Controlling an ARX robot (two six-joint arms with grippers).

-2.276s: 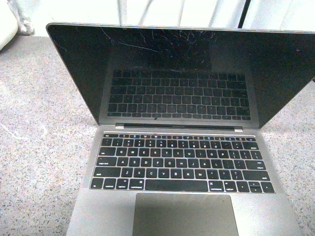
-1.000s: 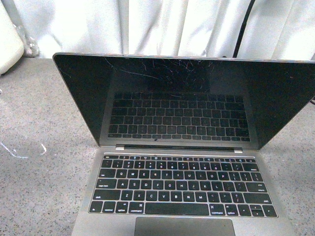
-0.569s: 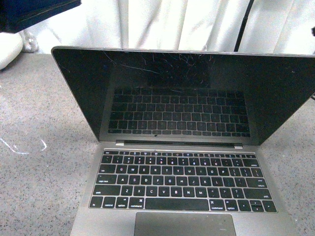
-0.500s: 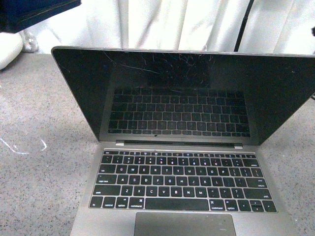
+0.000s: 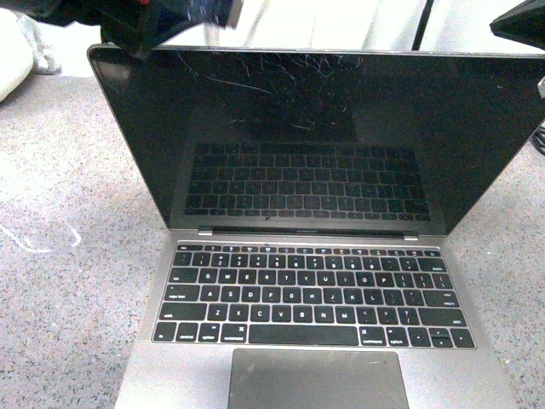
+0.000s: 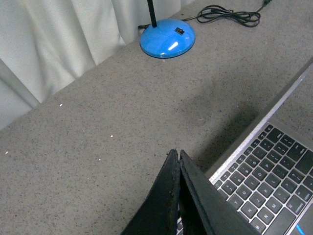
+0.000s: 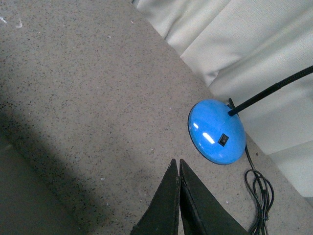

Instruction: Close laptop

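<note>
The space-grey laptop (image 5: 317,298) stands open on the grey table, its scratched black screen (image 5: 324,136) upright and facing me. My left arm (image 5: 162,21) is a blurred dark shape at the lid's upper left corner. In the left wrist view my left gripper (image 6: 177,152) is shut and empty, hovering beside the keyboard's edge (image 6: 264,166). A dark part of my right arm (image 5: 521,21) shows at the lid's upper right corner. My right gripper (image 7: 176,161) is shut and empty above the table behind the laptop.
A blue round lamp base (image 7: 216,131) with a black stem and a coiled black cable (image 7: 259,196) stands behind the laptop; it also shows in the left wrist view (image 6: 167,38). White curtains (image 6: 73,34) hang at the table's far edge. A white object (image 5: 13,51) lies far left.
My left arm has come further in over the lid's upper left corner. My right arm has appeared at the upper right. The laptop is still open.
</note>
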